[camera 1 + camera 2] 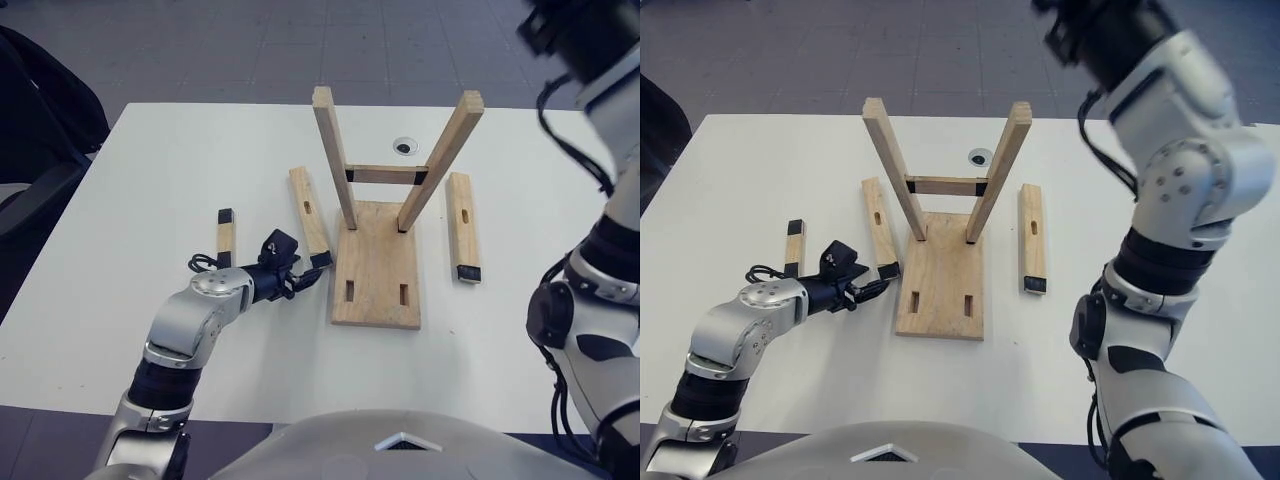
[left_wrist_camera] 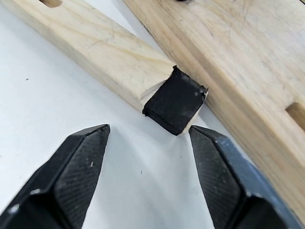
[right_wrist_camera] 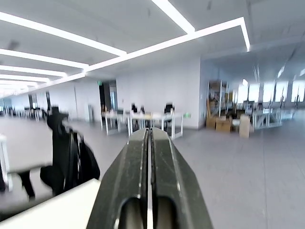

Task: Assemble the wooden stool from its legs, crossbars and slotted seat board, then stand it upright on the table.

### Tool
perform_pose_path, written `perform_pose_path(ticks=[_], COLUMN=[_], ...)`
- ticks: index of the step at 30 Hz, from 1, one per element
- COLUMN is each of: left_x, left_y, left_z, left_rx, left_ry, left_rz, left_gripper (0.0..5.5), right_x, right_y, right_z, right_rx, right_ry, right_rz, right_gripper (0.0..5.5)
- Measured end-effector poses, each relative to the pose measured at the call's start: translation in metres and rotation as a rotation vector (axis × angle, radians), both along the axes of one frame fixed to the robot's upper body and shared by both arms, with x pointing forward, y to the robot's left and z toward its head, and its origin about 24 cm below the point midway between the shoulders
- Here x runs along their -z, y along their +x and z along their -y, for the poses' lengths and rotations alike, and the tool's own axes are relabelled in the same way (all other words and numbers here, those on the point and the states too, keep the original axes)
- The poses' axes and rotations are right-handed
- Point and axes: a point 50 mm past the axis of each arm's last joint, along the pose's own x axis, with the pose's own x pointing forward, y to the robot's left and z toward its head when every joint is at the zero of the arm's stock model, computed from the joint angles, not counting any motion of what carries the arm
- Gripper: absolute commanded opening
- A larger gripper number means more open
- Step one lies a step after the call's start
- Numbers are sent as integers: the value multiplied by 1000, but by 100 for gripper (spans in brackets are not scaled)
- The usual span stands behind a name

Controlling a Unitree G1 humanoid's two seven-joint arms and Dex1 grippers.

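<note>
Left hand part open at a loose leg
It hovered low over the desk, just short of the leg's black-capped end, beside the flat seat board, which carried two upright legs joined by a crossbar. The right hand was raised high, fingers pressed together.

A white table stood on a grey tiled floor in a large open office, where long ceiling light strips ran above a white wall, distant desks, stacked cardboard boxes and bright windows along one side.
</note>
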Motion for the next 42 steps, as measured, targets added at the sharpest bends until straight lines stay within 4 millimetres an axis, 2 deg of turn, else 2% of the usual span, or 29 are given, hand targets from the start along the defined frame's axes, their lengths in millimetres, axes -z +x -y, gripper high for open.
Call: perform_pose_path(ticks=[2,4,5,8,10,12,13,15,17,18,20,24,28,32,36,42], left_x=[-2,-9,-18,-44,-51,-53,-54,-52,-43,-37,-25,-12,1,20,32,35], left_y=[-3,-3,-3,-1,-3,-3,-3,-7,-15,-20,-31,-42,-44,-44,-38,-29], left_z=[-3,-5,-8,-18,-24,-26,-28,-32,-40,-43,-49,-61,-75,-79,-80,-78], left_rx=[-14,-23,-36,-124,-157,-201,-239,-341,-438,-470,-504,-566,-625,-635,-641,-668], left_ry=[-7,-19,-40,-114,-121,-122,-122,-129,-100,-72,-4,94,131,123,126,123], left_rz=[20,74,137,316,391,456,491,539,546,537,527,542,508,419,363,297], left_gripper=[309,309,309,309,323,350,371,399,403,403,385,325,322,322,322,231], right_x=[-2,7,18,62,86,113,133,175,215,231,245,254,256,257,257,259], right_y=[-2,-2,-4,-10,-14,-18,-21,-32,-49,-57,-68,-75,-75,-75,-74,-73], right_z=[2,5,10,29,41,49,52,50,47,46,41,41,42,41,37,36], right_rx=[20,45,83,227,324,405,435,450,441,435,425,442,439,422,396,389], right_ry=[28,26,14,-56,-97,-152,-192,-301,-382,-416,-474,-536,-555,-560,-563,-579], right_rz=[9,-20,-36,-149,-210,-274,-326,-412,-509,-549,-567,-576,-578,-579,-575,-576], right_gripper=[10,10,10,10,10,38,61,94,130,130,133,133,133,133,133,133])
